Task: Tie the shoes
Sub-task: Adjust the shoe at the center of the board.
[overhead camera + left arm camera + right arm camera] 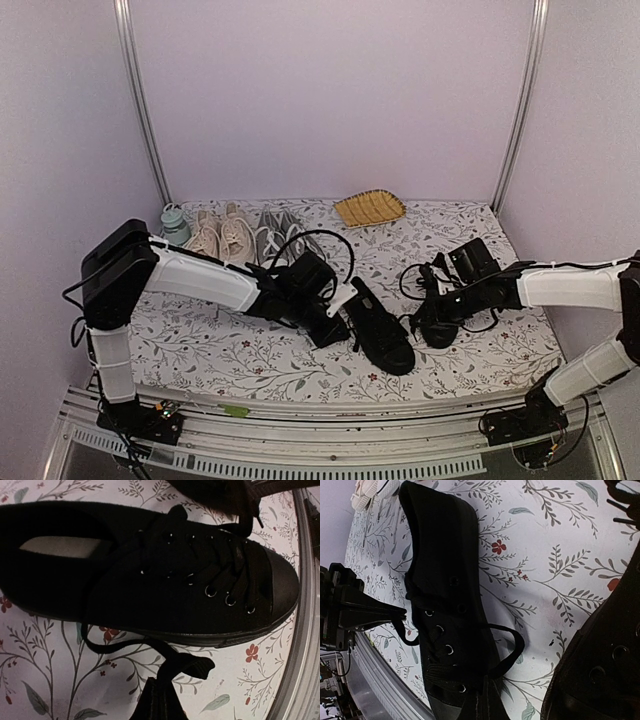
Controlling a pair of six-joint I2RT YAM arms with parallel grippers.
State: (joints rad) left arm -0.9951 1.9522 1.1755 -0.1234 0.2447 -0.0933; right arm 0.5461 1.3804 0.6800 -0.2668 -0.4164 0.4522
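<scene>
One black shoe (380, 330) lies in the middle of the floral cloth, toe toward the front edge. It fills the top of the left wrist view (150, 570). One of its laces (125, 647) runs down the side to my left gripper (159, 695), which is shut on it, just left of the shoe (335, 325). Another lace loop (512, 650) leaves the same shoe (445, 595) and ends in my right gripper (492, 702), shut on it. The second black shoe (600, 665) lies to the right, partly hidden under the right gripper (428, 320).
A beige pair (222, 237) and a grey pair (277, 238) stand at the back left beside a pale bottle (175, 222). A yellow woven tray (369, 208) sits at the back centre. A metal rail (330, 410) runs along the table's front edge.
</scene>
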